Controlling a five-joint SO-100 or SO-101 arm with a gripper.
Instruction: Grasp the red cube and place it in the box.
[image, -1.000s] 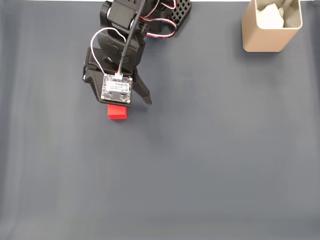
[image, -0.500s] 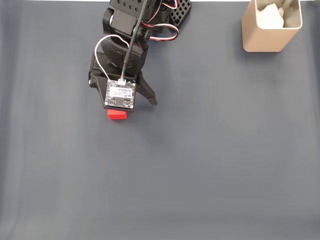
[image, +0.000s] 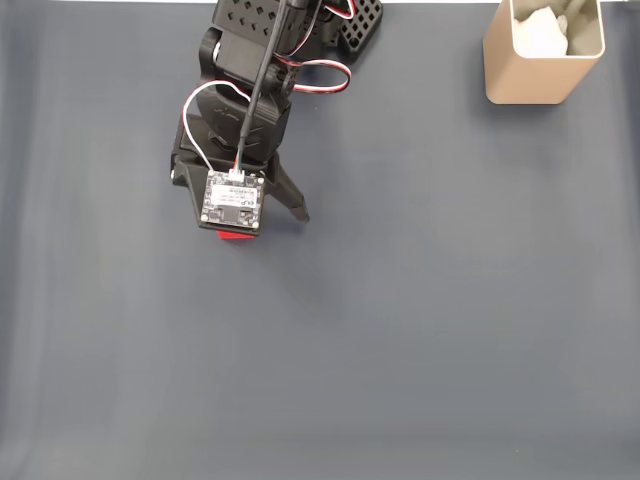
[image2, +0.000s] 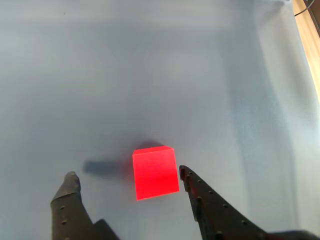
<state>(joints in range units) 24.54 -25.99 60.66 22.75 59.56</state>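
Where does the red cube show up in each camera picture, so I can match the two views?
Fixed view: the red cube is a thin red sliver left of centre in the upper half, peeking from under the arm's camera board.
Wrist view: it sits lower centre on the table, between the open fingers of the end effector.
Shared landmark: the black finger beside the cube.

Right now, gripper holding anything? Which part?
Nothing held. The gripper is open, the red cube on the mat between its fingers, close to the right one.
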